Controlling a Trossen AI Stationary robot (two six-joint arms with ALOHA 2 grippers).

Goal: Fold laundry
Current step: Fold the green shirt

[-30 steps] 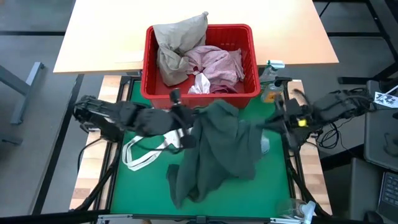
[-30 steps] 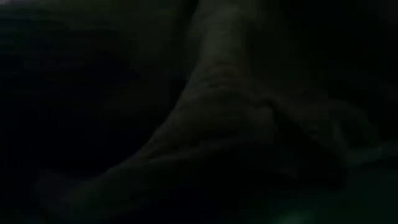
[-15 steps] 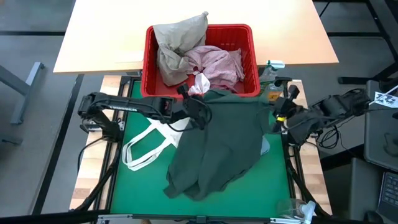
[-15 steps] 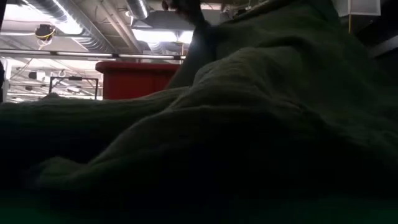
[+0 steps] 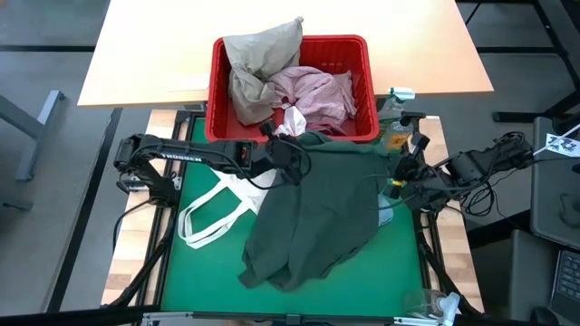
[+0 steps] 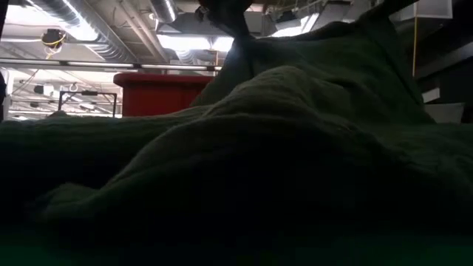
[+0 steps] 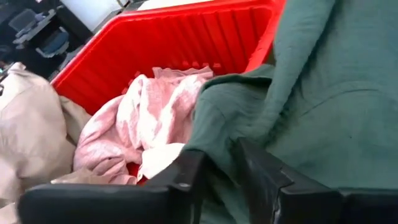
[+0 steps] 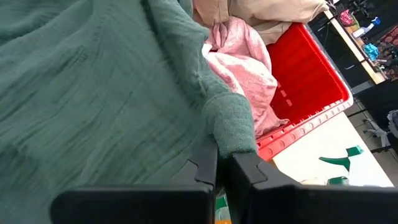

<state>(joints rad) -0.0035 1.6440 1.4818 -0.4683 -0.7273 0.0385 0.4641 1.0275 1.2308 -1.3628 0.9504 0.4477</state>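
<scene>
A dark grey-green garment [image 5: 317, 217] lies spread over the green mat [image 5: 181, 281], its far edge held up beside the red basket [image 5: 215, 91]. It fills most of the low view [image 6: 295, 148]. My left gripper [image 5: 294, 166] is at the garment's far left corner, fingers parted [image 7: 221, 180] with cloth between them. My right gripper [image 5: 397, 181] is shut on the garment's right edge [image 8: 222, 174]. Beige [image 5: 258, 59], pink [image 5: 317, 91] and small white [image 5: 292, 122] pieces lie in the basket. My left gripper has a fold of the garment's far left corner [image 7: 217, 152] between its parted fingers, and the cloth lies against both of them. The fingers come from the table's left, slanting down, beside the basket's near wall. My right gripper pinches a thick rolled hem at the garment's right edge [image 8: 231, 127] between its two fingers. The fingers come from the table's right, slanting down. From the hold the cloth runs off toward the mat, and its far part sags there.
A white tote bag [image 5: 213, 217] with loop handles lies on the mat's left part, partly under the garment. A bottle [image 5: 394, 113] stands right of the basket. The wooden table [image 5: 145, 54] lies beyond the basket.
My left gripper has gone down and toward the basket, carrying the garment's corner with it. The garment, bunched and hoisted over the mat a second ago, is now spread out, its far edge still held up. My right gripper has sunk and turned, still on the right edge.
</scene>
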